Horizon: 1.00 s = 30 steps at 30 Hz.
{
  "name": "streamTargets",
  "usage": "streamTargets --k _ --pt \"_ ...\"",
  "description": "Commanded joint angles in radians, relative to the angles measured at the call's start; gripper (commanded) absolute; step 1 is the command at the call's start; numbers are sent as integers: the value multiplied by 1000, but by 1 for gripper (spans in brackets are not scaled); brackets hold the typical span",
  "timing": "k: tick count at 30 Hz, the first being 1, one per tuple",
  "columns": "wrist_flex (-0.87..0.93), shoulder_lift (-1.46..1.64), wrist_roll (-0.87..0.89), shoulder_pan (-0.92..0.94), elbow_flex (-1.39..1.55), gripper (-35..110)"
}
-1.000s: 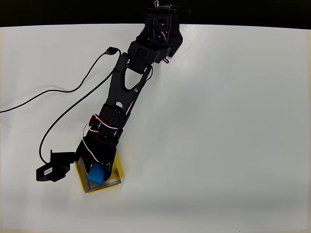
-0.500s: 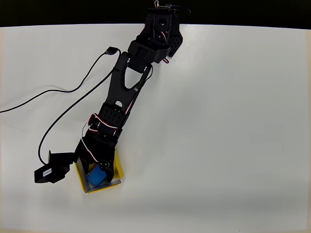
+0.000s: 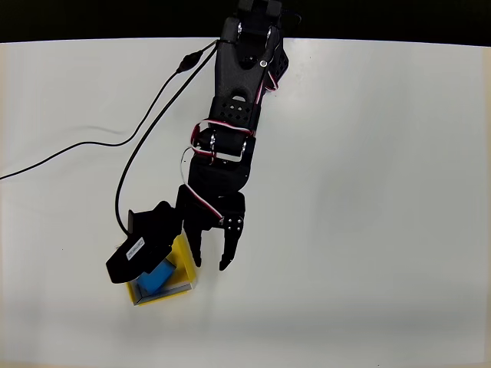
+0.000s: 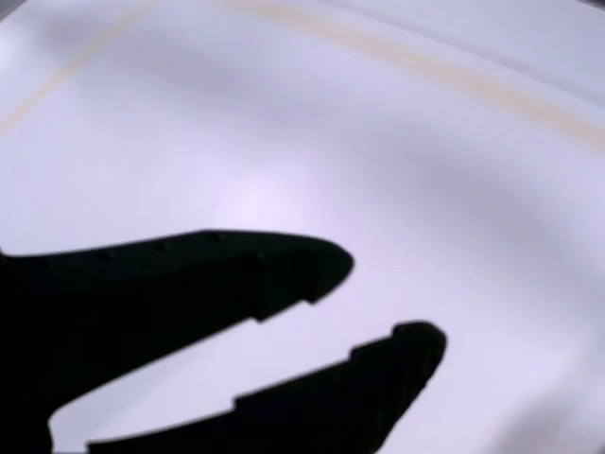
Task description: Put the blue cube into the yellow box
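From above, the yellow box (image 3: 182, 250) is half hidden: the black camera housing (image 3: 142, 244) on the arm's wrist sits over its upper left part, so only the right wall, the lower wall and a slice of the grey inner rim show. The blue cube (image 3: 156, 277) lies inside the box, toward the lower left, its upper end tucked under that housing (how much of it is covered I cannot say). A small white label (image 3: 135, 247) is stuck on the housing; there is print on it, but it is too small to read.

The pincer (image 3: 212, 264) hangs over the white bench (image 3: 368, 192) just beside the box's right wall, its two dark fingers spread apart with nothing between them. One finger (image 3: 196, 253) overlaps the box's right edge from this angle; whether it touches I cannot tell.

In the wrist view the fingers (image 4: 189, 284) are plain black silhouettes, detail lost, cut off at the left and bottom edges, with blurred pale bench surface in the gap between them. A faint tan line (image 4: 425, 66) crosses the top, too soft to identify.

A black cable (image 3: 61, 153) trails left across the bench and runs off the edge.
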Motion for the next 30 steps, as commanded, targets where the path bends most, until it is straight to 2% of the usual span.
streamTargets --k 1,11,23,30 --pt "41 258 -12 -52 181 9" --pt "252 588 66 -196 532 6" --pt "331 916 9 -140 913 3" --pt "460 1200 -32 -98 1108 3"
